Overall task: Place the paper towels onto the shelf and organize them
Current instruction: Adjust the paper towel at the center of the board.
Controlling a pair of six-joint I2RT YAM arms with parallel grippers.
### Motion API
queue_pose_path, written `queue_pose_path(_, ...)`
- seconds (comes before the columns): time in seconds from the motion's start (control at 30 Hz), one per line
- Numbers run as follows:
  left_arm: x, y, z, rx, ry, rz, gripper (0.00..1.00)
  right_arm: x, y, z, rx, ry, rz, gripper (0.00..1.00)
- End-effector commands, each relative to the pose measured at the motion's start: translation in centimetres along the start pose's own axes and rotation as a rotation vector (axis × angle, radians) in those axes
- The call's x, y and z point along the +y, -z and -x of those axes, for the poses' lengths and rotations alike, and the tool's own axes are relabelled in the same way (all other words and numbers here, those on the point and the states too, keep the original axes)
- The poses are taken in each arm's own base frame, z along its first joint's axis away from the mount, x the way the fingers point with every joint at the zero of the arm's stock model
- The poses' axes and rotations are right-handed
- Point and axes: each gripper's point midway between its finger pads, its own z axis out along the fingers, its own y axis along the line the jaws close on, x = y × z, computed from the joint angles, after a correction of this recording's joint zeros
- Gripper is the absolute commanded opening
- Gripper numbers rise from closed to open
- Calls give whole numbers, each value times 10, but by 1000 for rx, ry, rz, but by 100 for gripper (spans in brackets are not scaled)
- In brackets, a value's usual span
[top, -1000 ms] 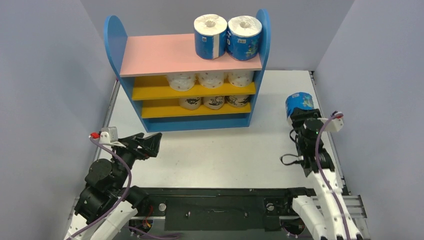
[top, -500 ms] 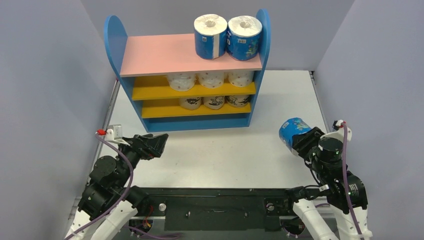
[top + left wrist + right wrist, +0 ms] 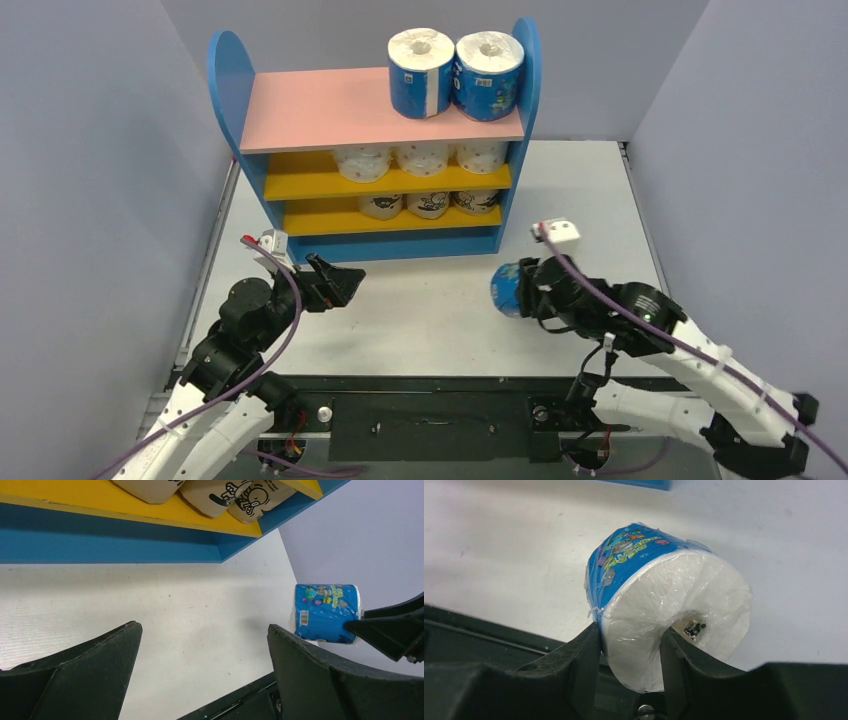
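With right fingers [image 3: 579, 672] pinching the blue roll [image 3: 639, 565] (left fingers [image 3: 85, 680] spread, idle), I'd stand it upright on the pink board [image 3: 310, 110], left end.

Glossy film, matt plastic, painted boards.
The blue roll [image 3: 639, 555] is wrapped in thin, shiny, crinkled plastic film over soft white paper. The fingers [image 3: 574, 665] are matt black plastic, faintly grainy. The table [image 3: 175, 605] is white, matt and finely textured. The shelf [image 3: 320, 110] has smooth, satin painted boards. The tan rolls [image 3: 215, 495], at 12 o'clock in the left wrist view, look dull and papery.
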Motion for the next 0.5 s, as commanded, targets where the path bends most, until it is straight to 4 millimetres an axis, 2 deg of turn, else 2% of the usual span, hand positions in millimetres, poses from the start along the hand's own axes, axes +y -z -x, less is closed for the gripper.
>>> queue_pose_path(0.0,-23,7,18,-38,27,-68,96,46,15,43,-202,144,-17,6)
queue_pose_path(0.1,-21,7,15,-30,33,-62,96,90,7,27,-171,294,38,6)
queue_pose_path(0.13,-20,7,14,-25,35,-60,96,99,6,24,-164,333,47,6)
queue_pose_path(0.17,-18,6,10,-11,36,-52,96,114,-2,14,-138,397,44,6)
queue_pose_path(0.3,-13,6,1,30,40,-33,96,159,-20,-3,-110,506,95,6)
queue_pose_path(0.47,-2,2,-15,91,48,7,96,201,-50,-41,-20,653,184,7)
